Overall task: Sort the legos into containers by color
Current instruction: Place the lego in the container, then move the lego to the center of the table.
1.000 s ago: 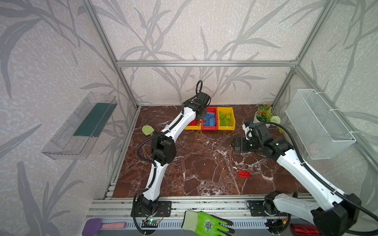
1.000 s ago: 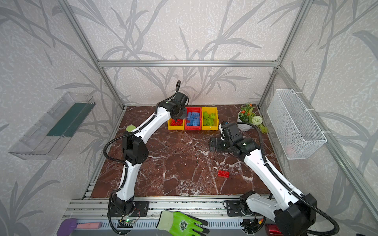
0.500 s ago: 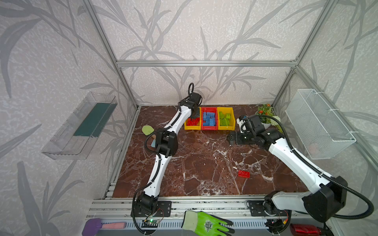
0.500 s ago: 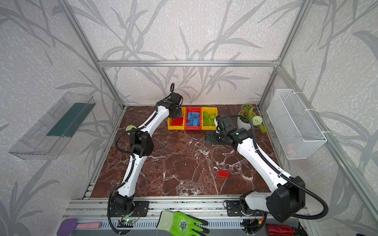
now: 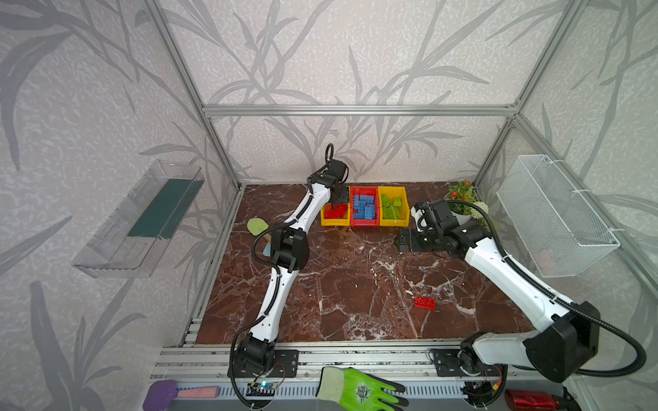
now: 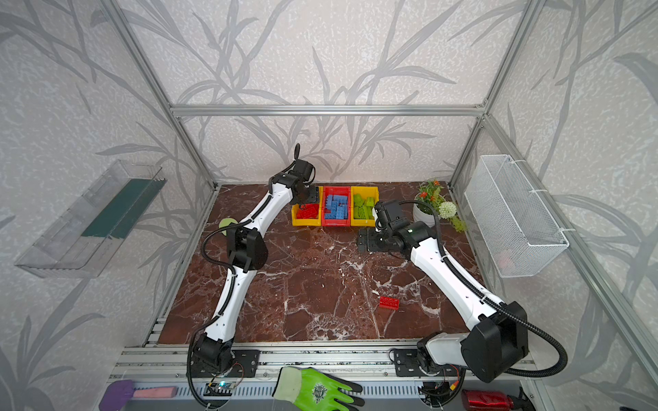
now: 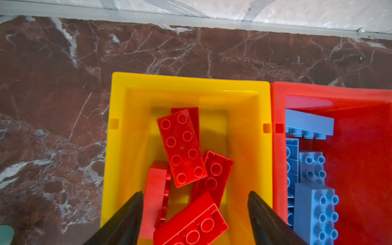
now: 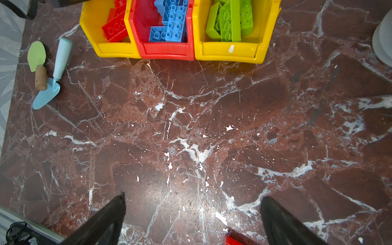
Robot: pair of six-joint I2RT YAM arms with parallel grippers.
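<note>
The marble tabletop (image 5: 356, 284) bears the containers (image 5: 363, 223), one red lego (image 5: 424, 303), a flowerpot (image 6: 422, 217) and two trowels (image 8: 45, 97).

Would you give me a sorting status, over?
Left tool open above yellow plastic bin of red bricks. Right tool open, empty. One red studded brick loose on marble tabletop. Nothing blocking.

Both top views look down from high over the bench's (image 5: 356, 277) front edge. My left wrist camera hangs close over a yellow bin (image 7: 118, 137); my right looks down on bare marble.
</note>
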